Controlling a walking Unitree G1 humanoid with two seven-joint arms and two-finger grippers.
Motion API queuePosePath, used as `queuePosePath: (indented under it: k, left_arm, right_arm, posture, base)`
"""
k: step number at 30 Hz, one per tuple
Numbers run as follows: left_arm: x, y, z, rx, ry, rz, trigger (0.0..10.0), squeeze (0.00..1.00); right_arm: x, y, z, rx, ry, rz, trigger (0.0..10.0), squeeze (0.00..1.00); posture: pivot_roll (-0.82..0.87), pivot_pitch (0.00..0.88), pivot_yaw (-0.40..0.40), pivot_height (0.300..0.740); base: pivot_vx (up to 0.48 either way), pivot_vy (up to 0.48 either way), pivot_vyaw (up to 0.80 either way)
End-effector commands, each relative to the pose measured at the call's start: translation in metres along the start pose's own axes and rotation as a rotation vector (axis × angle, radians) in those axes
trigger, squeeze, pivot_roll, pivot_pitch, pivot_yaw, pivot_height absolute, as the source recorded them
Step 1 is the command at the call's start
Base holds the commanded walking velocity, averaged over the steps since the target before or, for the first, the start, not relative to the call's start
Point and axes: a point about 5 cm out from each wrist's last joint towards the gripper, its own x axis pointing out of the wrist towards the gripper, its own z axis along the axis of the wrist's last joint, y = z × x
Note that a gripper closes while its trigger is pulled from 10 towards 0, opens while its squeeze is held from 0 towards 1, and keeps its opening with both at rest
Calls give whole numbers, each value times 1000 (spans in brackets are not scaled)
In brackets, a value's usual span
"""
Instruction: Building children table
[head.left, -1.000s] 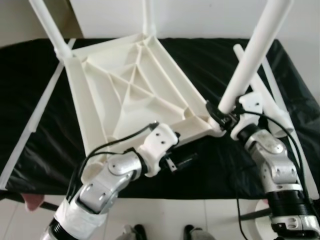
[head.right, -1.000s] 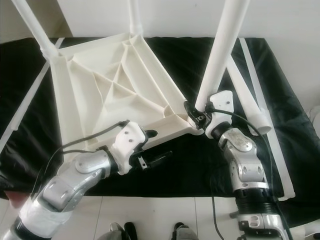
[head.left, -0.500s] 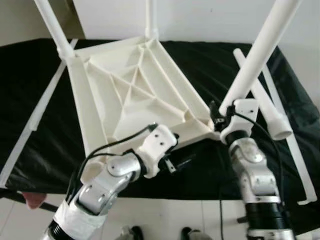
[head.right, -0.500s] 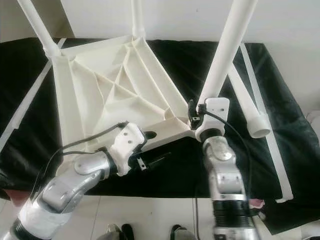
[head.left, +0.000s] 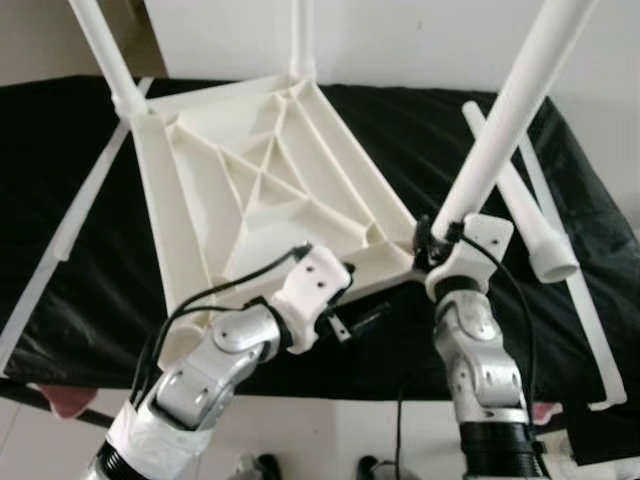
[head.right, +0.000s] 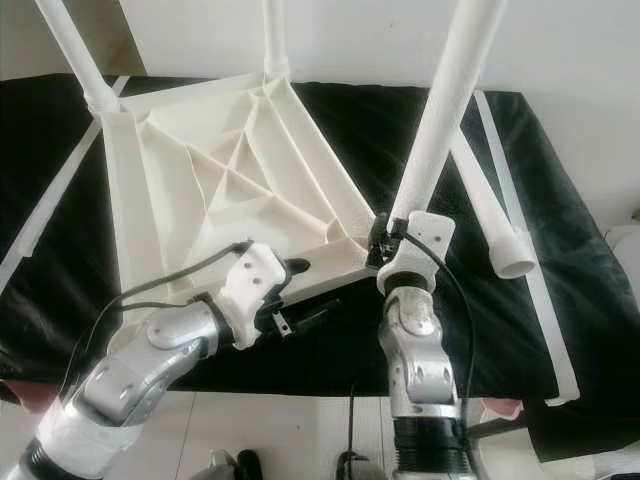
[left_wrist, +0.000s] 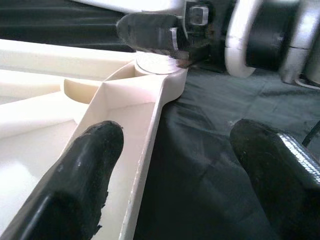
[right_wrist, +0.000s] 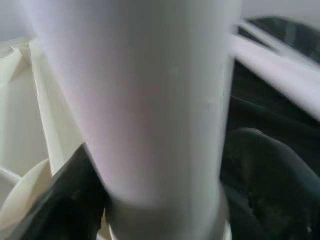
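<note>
The white children's table top (head.left: 250, 180) lies upside down on a black cloth, ribs facing up. Legs stand in its far-left corner (head.left: 105, 50) and far corner (head.left: 302, 40). A third leg (head.left: 500, 120) leans out of the near-right corner socket. My right gripper (head.left: 432, 240) is shut on that leg's base; in the right wrist view its black fingers (right_wrist: 75, 200) press both sides of the leg (right_wrist: 150, 100). My left gripper (head.left: 355, 315) is open at the near rim (left_wrist: 150, 130), one finger (left_wrist: 75, 190) over the inside, the other over the cloth.
A loose white leg (head.left: 520, 200) lies on the cloth to the right. Long white strips lie along the left (head.left: 70, 230) and right (head.left: 575, 290) sides. The black cloth (head.left: 60, 130) ends at the near edge, with tiled floor below. A white wall stands behind.
My right forearm has swung left and now stands nearly upright under the near-right corner, still gripping the leg's base. The left arm has stayed put.
</note>
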Motion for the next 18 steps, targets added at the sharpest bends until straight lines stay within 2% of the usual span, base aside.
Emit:
queuePosePath:
  k: [1, 3, 7, 8, 9, 18]
  left_arm:
    - [-1, -1, 0, 11, 2, -10, 10000, 0]
    - [-1, -1, 0, 11, 2, -10, 10000, 0]
    - [-1, -1, 0, 7, 3, -11, 10000, 0]
    - [-1, -1, 0, 7, 3, -11, 10000, 0]
    - [-1, -2, 1, 7, 2, -20, 10000, 0]
    - [0, -4, 6, 19, -11, -43, 10000, 0]
  right_arm:
    - [-4, -4, 2, -10, -21, -5, 10000, 1000]
    - [-5, -5, 2, -12, -28, 0, 10000, 1000]
    - [-23, -12, 5, -11, -45, 45, 10000, 1000]
    - [-23, -12, 5, -11, -45, 45, 10000, 1000]
    - [-37, -15, 7, -13, -57, 100, 10000, 0]
    - [-56, -20, 6, -20, -54, 167, 10000, 0]
  posture:
    - [-154, 211, -5, 740]
    - [-154, 211, -5, 740]
    - [-169, 226, 2, 740]
    - [-169, 226, 2, 740]
    - [-179, 234, 9, 740]
    - [-200, 247, 22, 740]
  base:
    - [0, 0, 0]
    - [0, 0, 0]
    - [0, 0, 0]
    - [0, 0, 0]
    - [0, 0, 0]
    - [0, 0, 0]
